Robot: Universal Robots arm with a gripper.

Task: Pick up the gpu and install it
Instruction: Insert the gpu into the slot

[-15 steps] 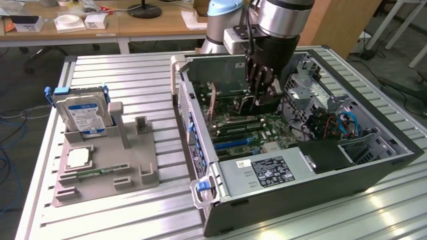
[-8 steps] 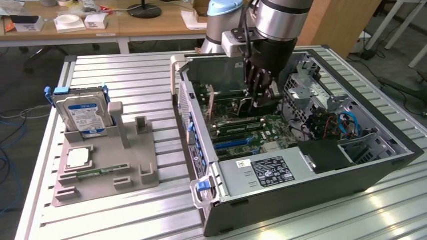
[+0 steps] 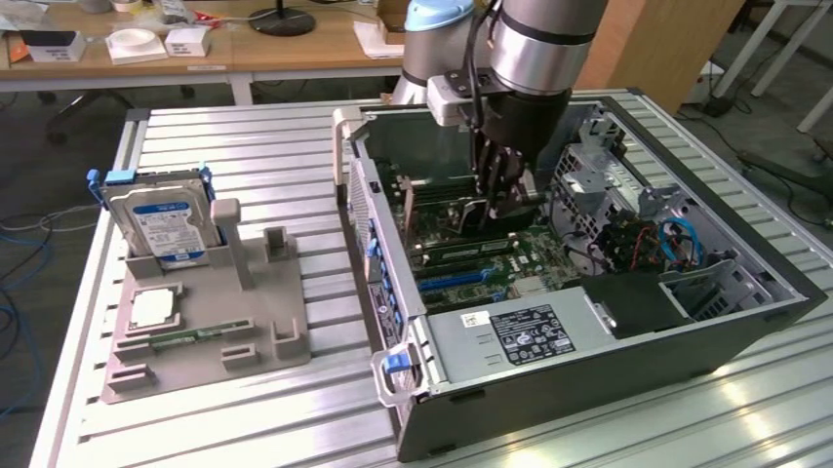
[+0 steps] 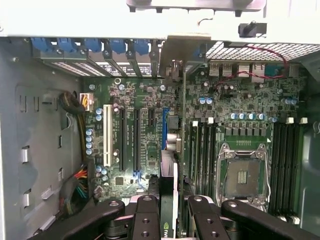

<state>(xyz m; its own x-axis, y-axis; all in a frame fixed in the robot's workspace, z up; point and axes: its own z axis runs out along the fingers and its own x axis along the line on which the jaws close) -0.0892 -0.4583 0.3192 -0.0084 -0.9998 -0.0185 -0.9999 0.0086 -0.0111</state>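
Jaws pinching one gpu (image 4: 169,200) edge-on above one blue slot (image 4: 164,129) among four slots

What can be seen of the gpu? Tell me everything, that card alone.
In the wrist view the gpu shows edge-on: a thin flat card, dark with a pale strip along its edge and a small green mark. It stands on edge inside the open computer case, with the gripper fingers against its flat sides. It lines up with the blue slot on the motherboard. Whether it is seated cannot be told.
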